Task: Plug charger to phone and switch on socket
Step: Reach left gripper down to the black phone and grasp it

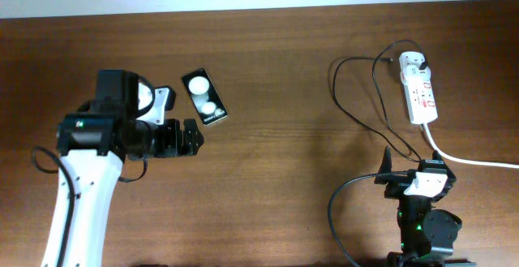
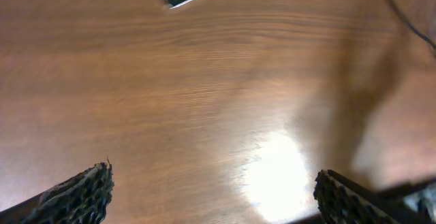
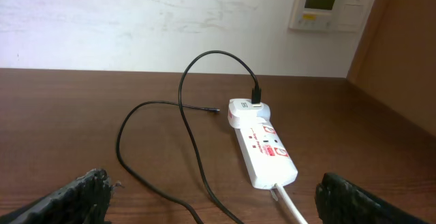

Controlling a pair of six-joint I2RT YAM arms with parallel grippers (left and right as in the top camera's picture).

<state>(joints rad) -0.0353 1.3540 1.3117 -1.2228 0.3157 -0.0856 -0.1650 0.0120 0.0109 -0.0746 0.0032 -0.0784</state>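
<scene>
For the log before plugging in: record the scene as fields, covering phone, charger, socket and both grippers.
phone: flat on the table, no cable attached
charger: plug head in the socket's far end, connector tip loose on the table
socket: on the table's right side, switch state unreadable
left gripper: open, empty, beside the phone
right gripper: open, empty, facing the socket

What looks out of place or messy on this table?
Nothing spilled or broken. The phone lies slanted at left, and the charger cable sprawls in loops at right, its loose tip near the power strip, far from the phone.
</scene>
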